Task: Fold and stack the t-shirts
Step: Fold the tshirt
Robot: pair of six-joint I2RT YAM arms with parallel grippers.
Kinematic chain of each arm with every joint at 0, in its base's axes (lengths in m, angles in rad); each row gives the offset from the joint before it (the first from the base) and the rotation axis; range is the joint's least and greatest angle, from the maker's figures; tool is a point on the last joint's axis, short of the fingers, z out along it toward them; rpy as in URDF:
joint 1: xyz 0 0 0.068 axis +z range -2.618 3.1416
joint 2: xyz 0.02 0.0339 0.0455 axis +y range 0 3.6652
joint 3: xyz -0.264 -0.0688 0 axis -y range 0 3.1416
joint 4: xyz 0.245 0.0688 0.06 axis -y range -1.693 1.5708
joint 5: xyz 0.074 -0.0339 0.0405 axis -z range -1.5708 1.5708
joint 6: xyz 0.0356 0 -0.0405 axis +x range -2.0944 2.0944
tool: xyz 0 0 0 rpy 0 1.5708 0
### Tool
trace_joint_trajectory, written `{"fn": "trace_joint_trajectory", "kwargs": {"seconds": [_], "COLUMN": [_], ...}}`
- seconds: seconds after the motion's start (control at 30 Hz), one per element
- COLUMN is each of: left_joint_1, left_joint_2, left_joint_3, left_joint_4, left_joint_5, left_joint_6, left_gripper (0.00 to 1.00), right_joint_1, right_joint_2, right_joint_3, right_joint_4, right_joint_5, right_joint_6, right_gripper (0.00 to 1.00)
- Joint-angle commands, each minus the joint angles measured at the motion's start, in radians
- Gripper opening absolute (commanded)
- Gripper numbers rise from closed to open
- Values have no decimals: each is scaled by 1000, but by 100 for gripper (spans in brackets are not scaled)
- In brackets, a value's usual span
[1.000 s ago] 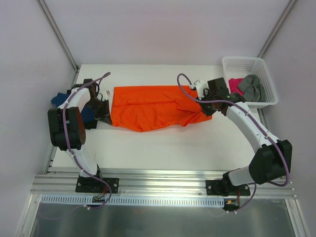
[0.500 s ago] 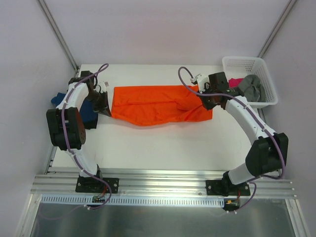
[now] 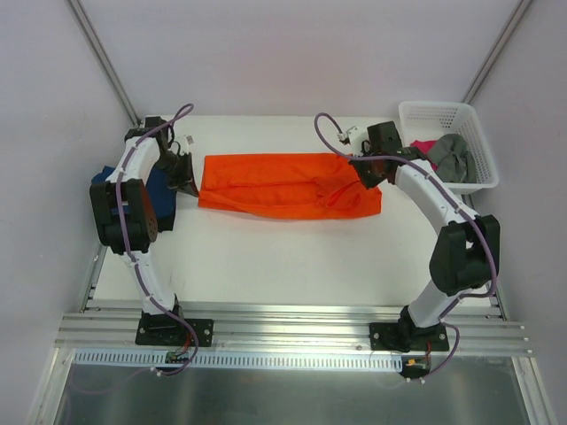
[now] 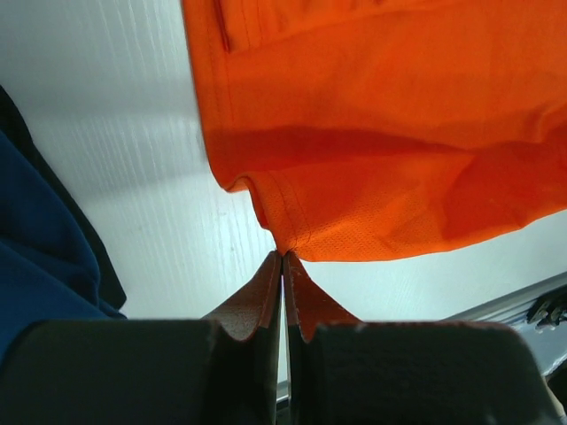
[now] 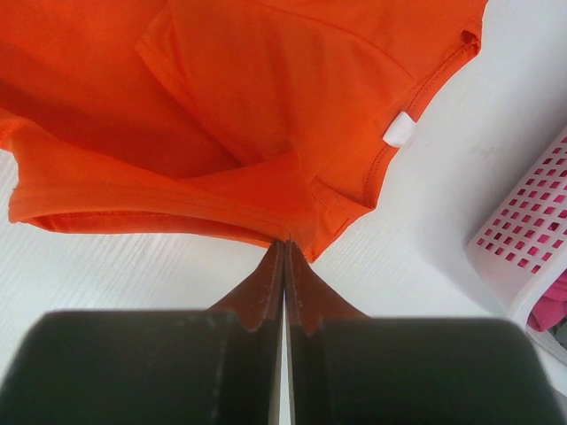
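White walls stood around a white table (image 3: 266, 257). On the far half of the table lay the orange t-shirt (image 3: 283, 184). It was pulled out long and flat, and its long way ran from left to right. Its neck end pointed right, toward the basket (image 3: 469, 119). Its bottom hem (image 4: 292, 235) pointed left. A small white tag (image 5: 400, 130) showed at the neck edge. The cloth lay in more than one layer, with soft folds running along it.

The left gripper (image 3: 188, 177) was at the left end of the orange t-shirt. In the left wrist view its two fingers were pressed tight together, and a corner of the hem was pinched between their tips. The right gripper (image 3: 365, 173) was at the right end. In the right wrist view its fingers were pressed together too, and they pinched a corner of the cloth near the neck. So each end of the orange t-shirt was held by one gripper.

The dark blue t-shirt (image 3: 162, 197) lay at the left edge of the table, partly hidden behind the left arm. Bare table showed between it and the orange one.

The basket sat in the far right corner, near the orange t-shirt but not touching it. Inside it were the pink t-shirt (image 3: 423, 147) and the grey t-shirt (image 3: 452, 155), both in loose heaps, side by side.
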Motion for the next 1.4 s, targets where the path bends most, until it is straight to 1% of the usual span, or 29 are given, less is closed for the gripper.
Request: {"fn": "trace_joint_trajectory", "kwargs": {"seconds": [0.0,0.17,0.2,0.43,0.83,0.87,0.9,0.93,0.97,1.0,1.03,1.07,1.1,1.13,1.2,1.27,1.37], "left_joint_1": [8,8,8,7,-32,-36,-39,-49,-55,-56,-59,-65,-67,-67,-69,-72,-81], "left_joint_2": [36,90,96,133,196,201,207,214,214,213,204,193,181,149,94,61,9], "left_joint_3": [76,123,136,188,246,251,252,252,254,252,251,240,234,225,193,162,127], "left_joint_4": [1,14,15,23,46,49,49,54,57,57,58,58,60,61,61,61,60], "left_joint_5": [-9,-23,-23,-28,-72,-77,-85,-100,-135,-141,-143,-155,-158,-157,-146,-123,-74], "left_joint_6": [13,13,13,22,33,33,27,21,16,10,5,1,-4,-10,-22,-30,-36], "left_gripper": [0,0,0,0,0,12,31,47,62,72,77,79,80,80,80,79,78], "right_joint_1": [-6,-7,-10,-23,-24,-24,-23,-20,-15,-14,-11,-7,-4,-3,5,16,32], "right_joint_2": [17,46,56,105,210,217,230,236,244,253,257,253,244,221,196,150,84], "right_joint_3": [53,72,76,133,197,200,201,199,194,196,197,199,199,194,176,158,125], "right_joint_4": [39,57,59,82,111,114,119,134,145,155,160,160,159,159,165,165,163], "right_joint_5": [32,46,76,110,116,116,118,134,156,179,202,205,205,213,239,248,248], "right_joint_6": [3,-2,-3,-3,-3,-3,-2,0,3,4,6,10,15,20,35,49,64], "right_gripper": [1,1,1,1,1,1,1,1,1,7,12,23,29,32,46,54,59]}}
